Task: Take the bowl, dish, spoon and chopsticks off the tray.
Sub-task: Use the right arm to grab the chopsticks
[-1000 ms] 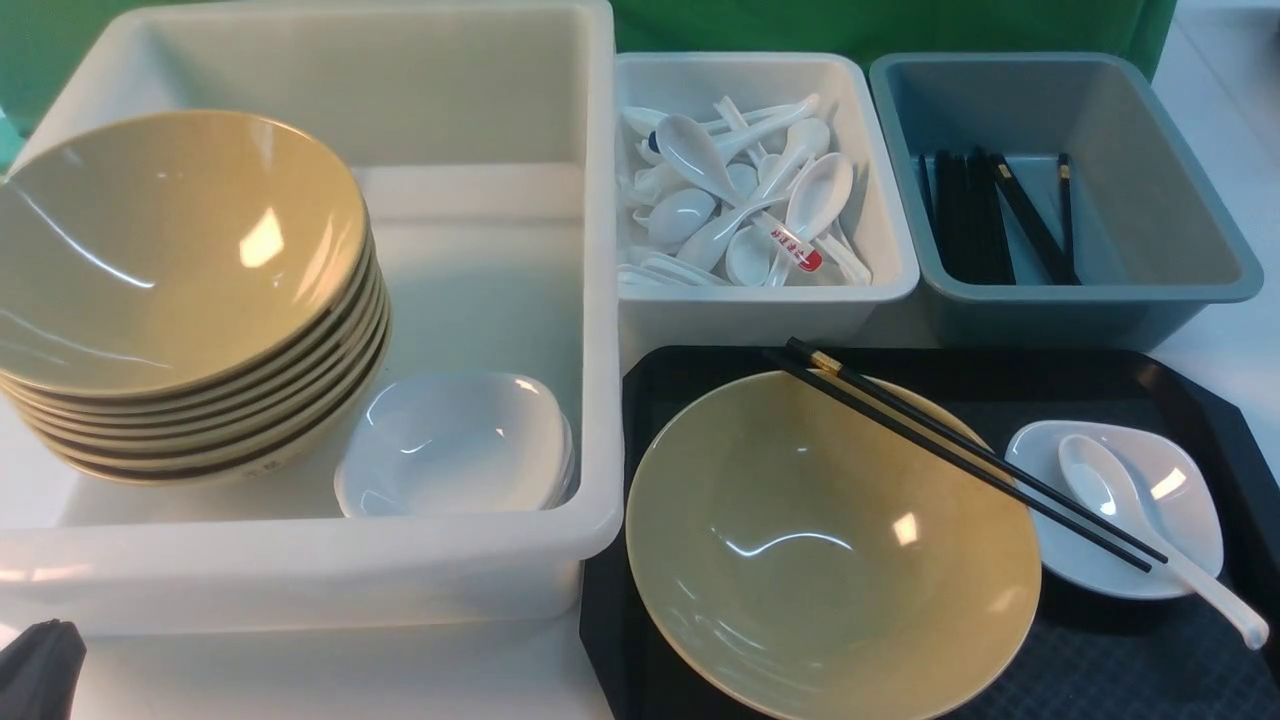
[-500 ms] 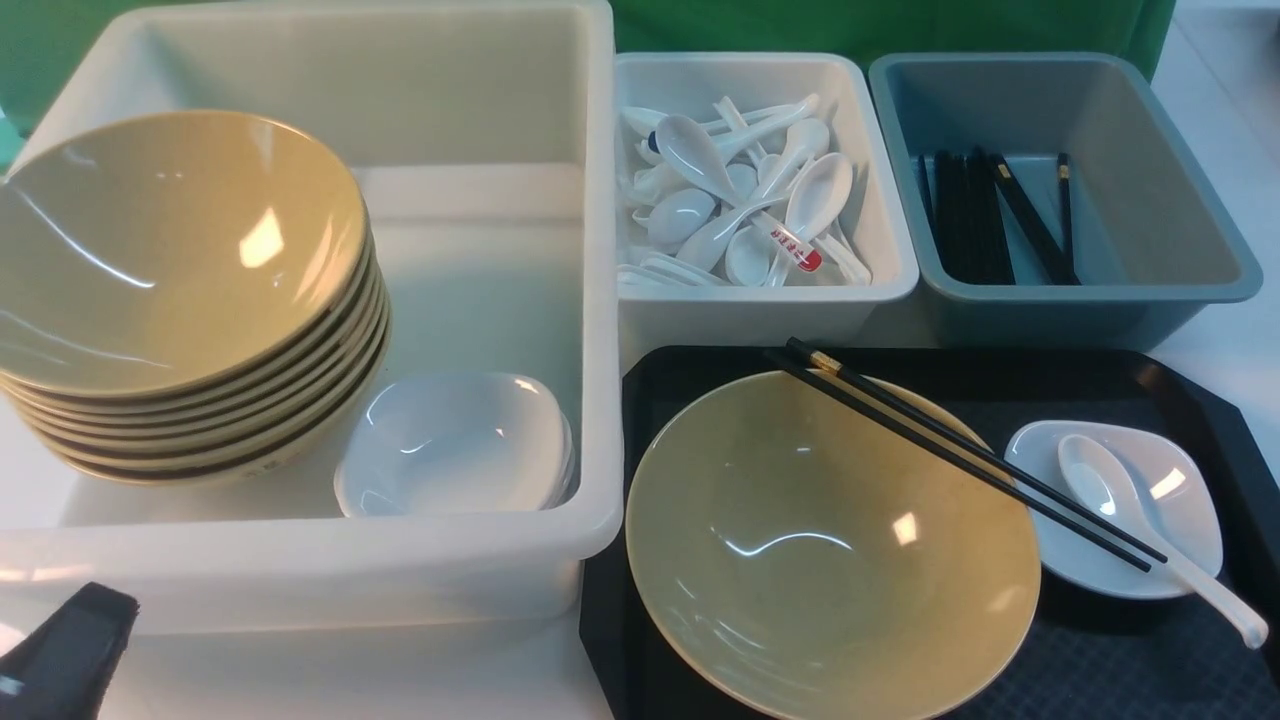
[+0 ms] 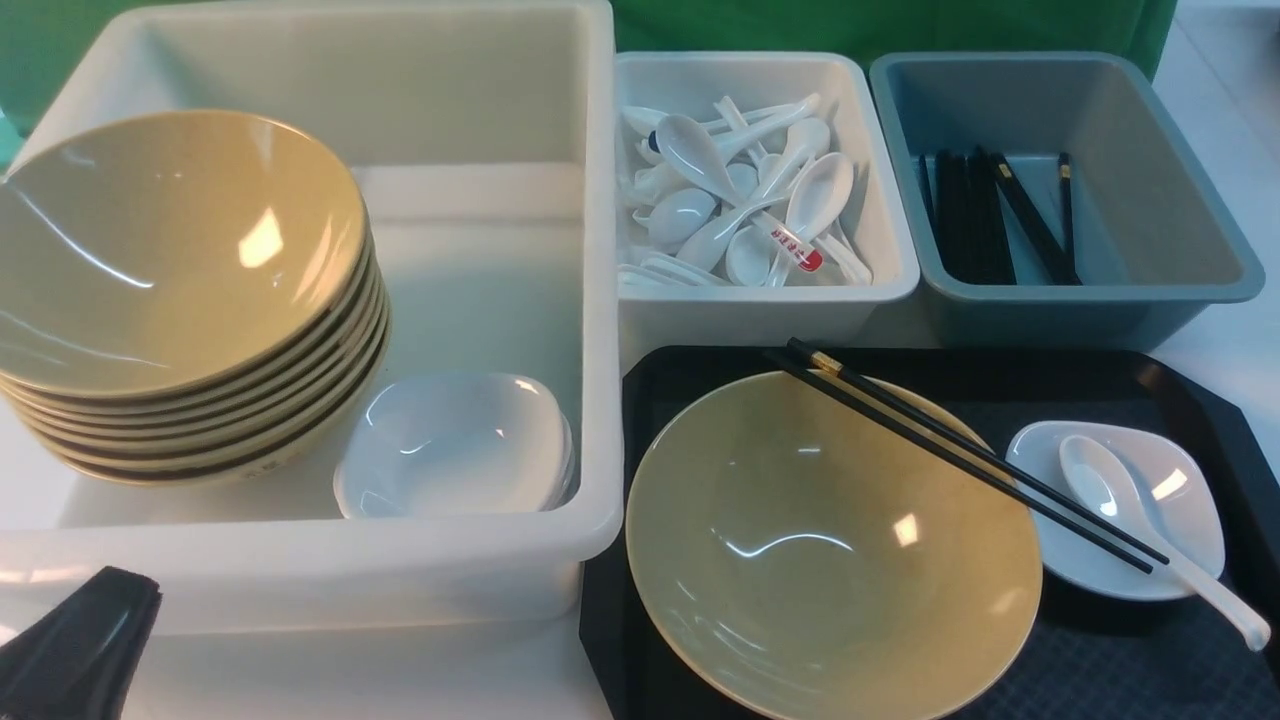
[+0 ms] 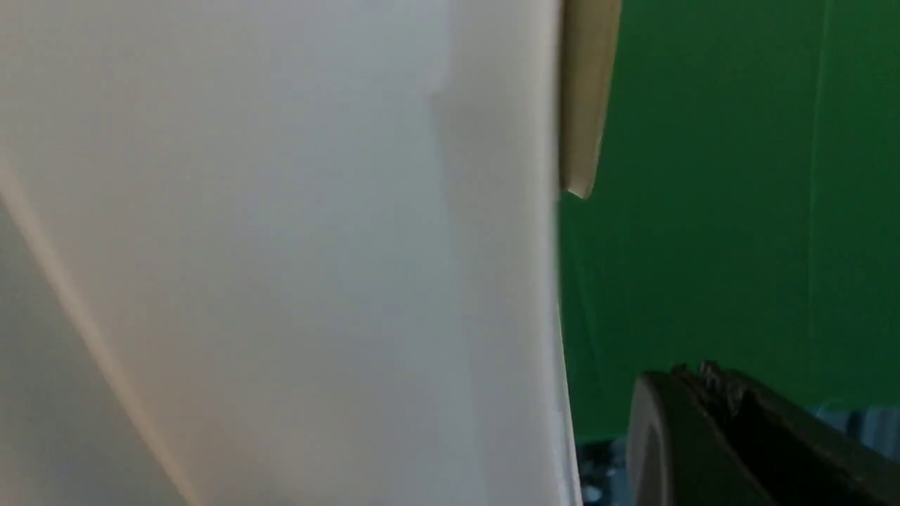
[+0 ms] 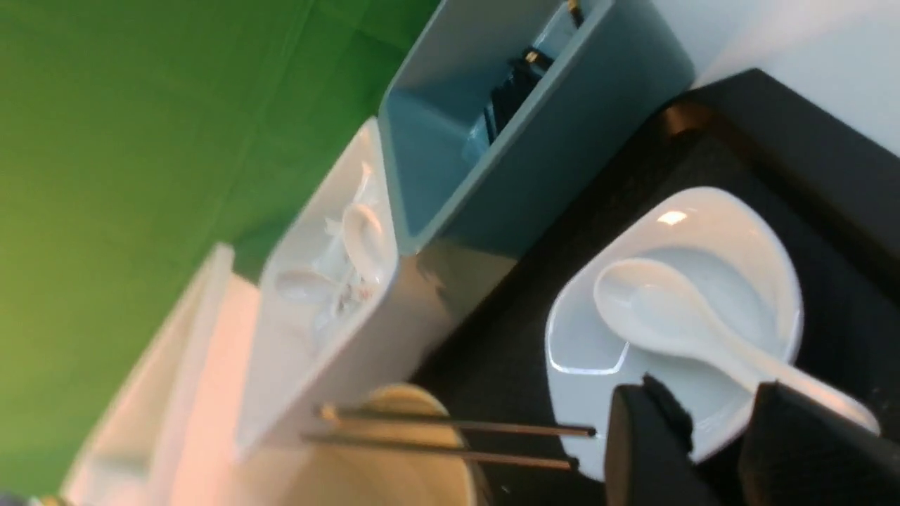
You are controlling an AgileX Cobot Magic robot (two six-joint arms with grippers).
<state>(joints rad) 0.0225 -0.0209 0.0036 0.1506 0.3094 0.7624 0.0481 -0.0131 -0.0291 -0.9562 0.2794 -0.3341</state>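
The black tray (image 3: 1000, 362) holds the wide tan bowl (image 3: 830, 550). The black chopsticks (image 3: 960, 460) lie across the bowl's rim with their tips over the small white dish (image 3: 1185, 515). The white spoon (image 3: 1100, 485) rests in that dish, its handle sticking out over the edge. In the right wrist view my right gripper (image 5: 710, 404) hovers part open, short of the dish (image 5: 731, 232) and outside the front view, holding nothing. My left gripper (image 3: 110, 590) is shut and empty at the front left, outside the big white tub; in its own view the left gripper (image 4: 703, 372) shows its fingers pressed together.
A large white tub (image 3: 600, 300) on the left holds a stack of tan bowls (image 3: 170, 260) and white dishes (image 3: 455, 440). Behind the tray stand a white tub (image 3: 740, 75) of spoons and a grey-blue tub (image 3: 1150, 200) of chopsticks.
My left gripper has come up and to the right into the lower left corner of the front view. Everything on the tray is where it was.
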